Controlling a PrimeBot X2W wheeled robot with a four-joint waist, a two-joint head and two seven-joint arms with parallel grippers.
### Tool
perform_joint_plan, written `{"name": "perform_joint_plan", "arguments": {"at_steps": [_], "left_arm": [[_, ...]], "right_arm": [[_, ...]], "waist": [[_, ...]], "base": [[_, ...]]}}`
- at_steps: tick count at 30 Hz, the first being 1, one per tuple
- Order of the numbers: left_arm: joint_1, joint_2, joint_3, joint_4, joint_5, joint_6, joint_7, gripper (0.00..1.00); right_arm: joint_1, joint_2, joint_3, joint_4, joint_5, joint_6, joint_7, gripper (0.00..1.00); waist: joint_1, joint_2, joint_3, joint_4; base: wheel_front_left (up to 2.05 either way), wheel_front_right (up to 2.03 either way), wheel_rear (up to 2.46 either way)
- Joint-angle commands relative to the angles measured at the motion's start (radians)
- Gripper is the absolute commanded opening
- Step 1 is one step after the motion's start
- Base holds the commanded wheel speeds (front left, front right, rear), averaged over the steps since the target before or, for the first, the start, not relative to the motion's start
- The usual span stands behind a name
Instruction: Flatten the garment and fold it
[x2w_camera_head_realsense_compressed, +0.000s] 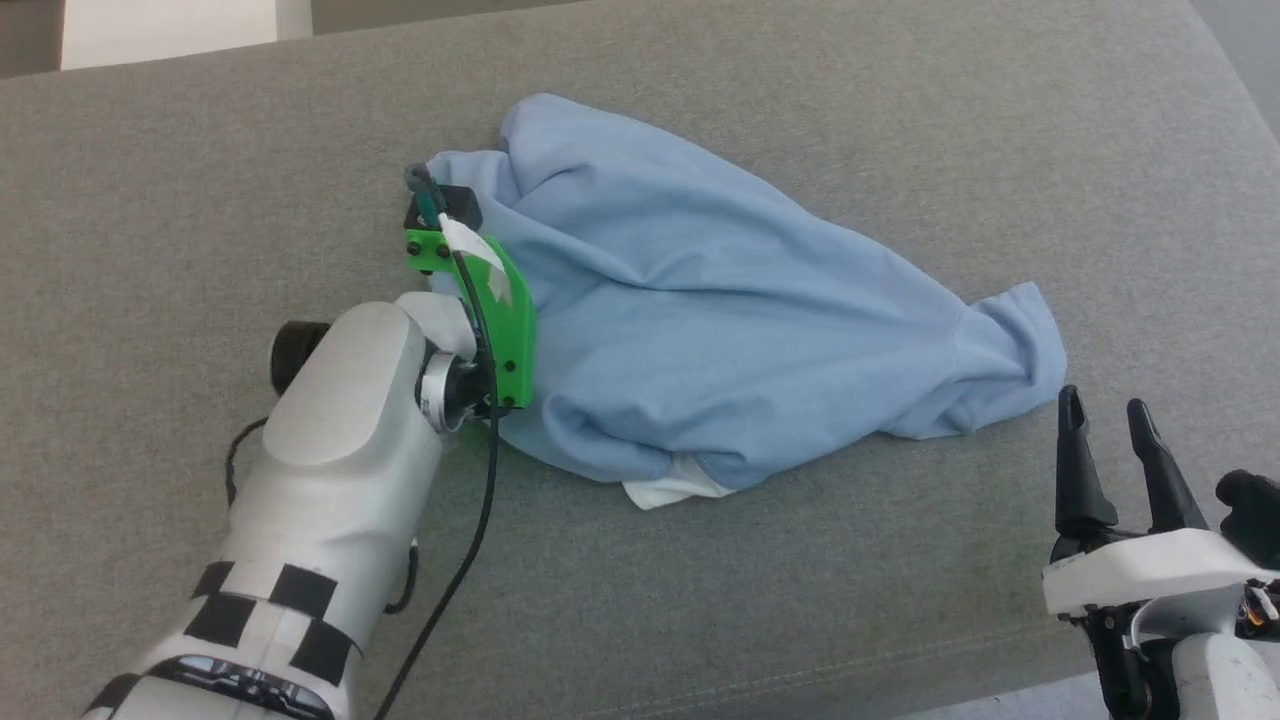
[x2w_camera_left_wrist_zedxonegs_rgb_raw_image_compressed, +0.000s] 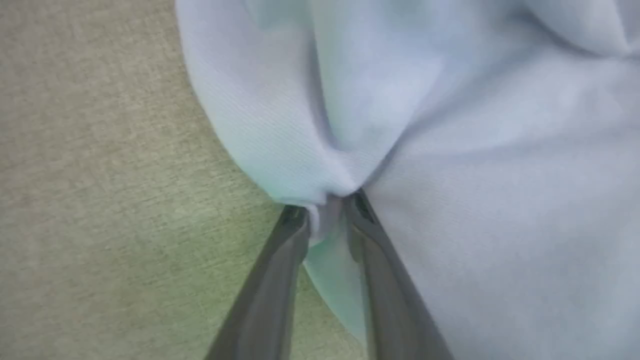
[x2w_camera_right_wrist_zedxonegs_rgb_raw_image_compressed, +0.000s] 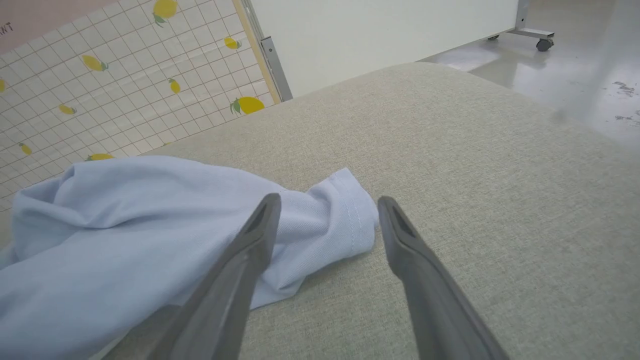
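The garment (x2w_camera_head_realsense_compressed: 720, 310), a light-blue T-shirt, lies crumpled in a heap in the middle of the grey cushioned surface (x2w_camera_head_realsense_compressed: 900, 600), with a bit of white cloth (x2w_camera_head_realsense_compressed: 670, 488) peeking out at its near edge. My left gripper (x2w_camera_left_wrist_zedxonegs_rgb_raw_image_compressed: 327, 210) is shut on a bunched fold of the garment (x2w_camera_left_wrist_zedxonegs_rgb_raw_image_compressed: 475, 150) at its left edge. In the head view the green wrist bracket (x2w_camera_head_realsense_compressed: 495, 310) covers those fingers. My right gripper (x2w_camera_head_realsense_compressed: 1105, 420) stands open just short of the hemmed sleeve end (x2w_camera_right_wrist_zedxonegs_rgb_raw_image_compressed: 350, 215), with nothing between its fingers.
The grey surface stretches wide on all sides of the shirt; its front edge (x2w_camera_head_realsense_compressed: 1000, 680) runs at the lower right. Beyond the far edge stand a lemon-patterned panel (x2w_camera_right_wrist_zedxonegs_rgb_raw_image_compressed: 125, 75), a white board on casters (x2w_camera_right_wrist_zedxonegs_rgb_raw_image_compressed: 400, 35) and shiny floor (x2w_camera_right_wrist_zedxonegs_rgb_raw_image_compressed: 575, 75).
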Motion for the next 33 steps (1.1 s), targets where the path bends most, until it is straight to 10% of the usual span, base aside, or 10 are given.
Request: {"name": "perform_joint_plan", "arguments": {"at_steps": [1,10,18,24,25,27,33], "left_arm": [[0.036,-0.018,0.012,-0.003,-0.025,-0.006,-0.032,0.0],[0.029,0.009,0.186,-0.219,-0.144,0.006,-0.278,0.0],[0.265,0.12,0.339,-0.385,-0.195,0.135,-0.305,0.0],[0.497,0.098,0.384,-0.38,-0.254,0.184,-0.268,0.0],[0.521,0.088,0.391,-0.381,-0.264,0.188,-0.273,0.04],[0.547,0.07,0.412,-0.398,-0.285,0.184,-0.306,1.0],[0.61,0.077,0.491,-0.57,-0.279,0.082,-0.58,1.0]], "right_arm": [[-0.015,0.0,0.001,0.006,0.001,-0.001,-0.008,1.0],[0.015,0.0,-0.02,0.018,-0.036,-0.001,0.023,1.0],[0.034,0.0,-0.008,0.005,-0.042,-0.001,0.057,1.0],[0.042,0.0,-0.008,-0.003,-0.039,-0.001,0.069,1.0],[0.044,0.0,-0.007,-0.003,-0.039,-0.001,0.071,1.0],[0.048,0.0,-0.005,-0.003,-0.037,-0.001,0.073,1.0],[0.051,0.0,0.006,0.0,-0.032,-0.001,0.078,1.0]], "waist": [[-0.0001,-0.0001,-0.025,0.04],[-0.0001,-0.0001,-0.144,0.222],[-0.0001,-0.0001,-0.187,0.299],[-0.0001,-0.0001,-0.187,0.309],[-0.0001,-0.0001,-0.187,0.309],[-0.0001,-0.0001,-0.19,0.307],[-0.0001,-0.0001,-0.2,0.291]], "base": [[0.0,0.0,0.0],[0.0,0.0,0.0],[0.0,0.0,0.0],[0.0,0.0,0.0],[0.0,0.0,0.0],[0.0,0.0,0.0],[0.0,0.0,0.0]]}}
